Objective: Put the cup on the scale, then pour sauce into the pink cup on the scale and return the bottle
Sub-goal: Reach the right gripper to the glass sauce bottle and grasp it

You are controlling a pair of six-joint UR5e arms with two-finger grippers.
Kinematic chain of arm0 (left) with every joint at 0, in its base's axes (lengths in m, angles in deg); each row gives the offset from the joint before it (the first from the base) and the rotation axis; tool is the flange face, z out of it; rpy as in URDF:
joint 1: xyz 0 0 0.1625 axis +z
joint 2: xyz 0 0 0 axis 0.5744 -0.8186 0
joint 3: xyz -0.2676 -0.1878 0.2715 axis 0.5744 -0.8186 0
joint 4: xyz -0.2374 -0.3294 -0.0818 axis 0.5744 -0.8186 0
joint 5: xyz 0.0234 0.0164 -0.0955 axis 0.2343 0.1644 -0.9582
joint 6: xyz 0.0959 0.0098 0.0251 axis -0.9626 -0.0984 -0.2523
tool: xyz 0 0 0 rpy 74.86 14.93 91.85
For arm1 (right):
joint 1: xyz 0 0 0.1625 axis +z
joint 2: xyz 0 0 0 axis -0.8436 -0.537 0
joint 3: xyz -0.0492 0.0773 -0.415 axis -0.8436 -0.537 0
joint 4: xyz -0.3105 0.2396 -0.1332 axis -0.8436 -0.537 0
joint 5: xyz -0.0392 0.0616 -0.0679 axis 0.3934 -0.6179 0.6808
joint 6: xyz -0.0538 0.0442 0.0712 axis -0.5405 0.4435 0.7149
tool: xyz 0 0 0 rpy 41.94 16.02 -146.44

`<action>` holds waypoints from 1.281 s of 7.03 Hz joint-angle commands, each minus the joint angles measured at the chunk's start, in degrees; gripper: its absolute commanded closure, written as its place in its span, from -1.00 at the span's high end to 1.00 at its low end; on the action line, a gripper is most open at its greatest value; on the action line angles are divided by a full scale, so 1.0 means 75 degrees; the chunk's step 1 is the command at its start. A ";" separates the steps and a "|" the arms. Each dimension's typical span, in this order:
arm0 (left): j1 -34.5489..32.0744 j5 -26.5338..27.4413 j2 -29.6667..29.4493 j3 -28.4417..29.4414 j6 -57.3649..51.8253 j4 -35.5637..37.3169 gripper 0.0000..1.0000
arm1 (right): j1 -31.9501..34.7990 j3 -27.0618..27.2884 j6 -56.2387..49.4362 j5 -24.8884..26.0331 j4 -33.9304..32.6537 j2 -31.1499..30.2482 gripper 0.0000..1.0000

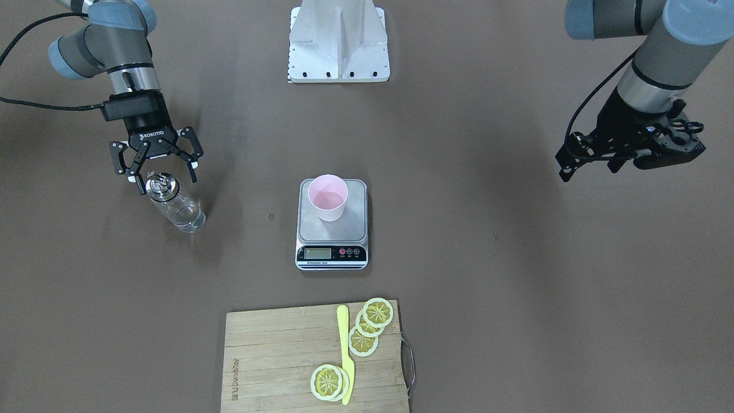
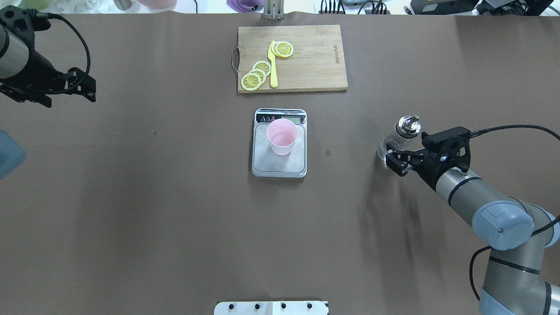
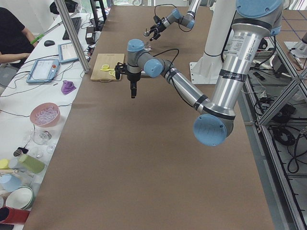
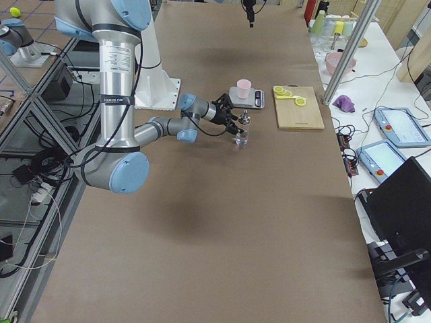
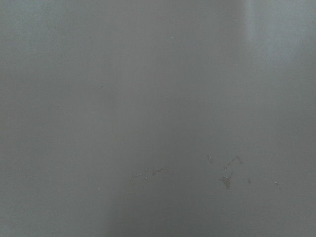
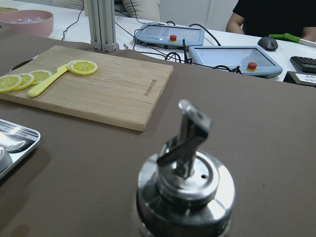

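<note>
Bright, even light falls from overhead on the brown worktop (image 2: 131, 218), and the shadows are soft: in the overhead view a broad, faint one lies to the robot's right of the scale (image 2: 262, 164), nearer the robot. The scale's platform has a dull sheen and no hard glare. In the right wrist view the bottle (image 6: 185, 190) cap is close, slightly soft, with white highlights. The left wrist view is flat, hazy grey

Front-facing: high, steeply down; scale (image 1: 351, 225) central.
Overhead: opposite side, shares scale.
Sides: far, along table (image 3: 144, 158).
Right wrist: close on bottle (image 6: 185, 182).
Left wrist: close on table.
</note>
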 commanded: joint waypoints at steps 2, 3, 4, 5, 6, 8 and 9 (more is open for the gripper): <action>0.0000 0.0000 -0.0014 0.0004 0.0022 0.0012 0.98 | -0.0032 -0.0535 0.0018 0.0074 0.0591 0.0201 0.96; 0.0012 0.0012 -0.0025 0.0016 0.0022 0.0023 0.98 | -0.0043 -0.0594 0.0007 0.0063 0.0591 0.0317 0.96; 0.0012 0.0000 -0.0037 0.0051 0.0022 0.0023 0.98 | -0.0043 -0.0722 0.0007 0.0063 0.0591 0.0353 0.94; 0.0012 0.0000 -0.0037 0.0051 0.0022 0.0023 0.98 | -0.0043 -0.0804 0.0018 0.0063 0.0603 0.0389 0.79; 0.0012 0.0000 -0.0037 0.0051 0.0022 0.0023 0.98 | -0.0043 -0.0828 0.0007 0.0063 0.0603 0.0424 0.68; 0.0012 0.0000 -0.0037 0.0039 0.0022 0.0023 0.98 | -0.0043 -0.0969 0.0007 0.0051 0.0603 0.0482 0.67; 0.0012 0.0000 -0.0037 0.0051 0.0022 0.0023 0.98 | -0.0043 -0.0981 0.0007 0.0051 0.0603 0.0494 0.67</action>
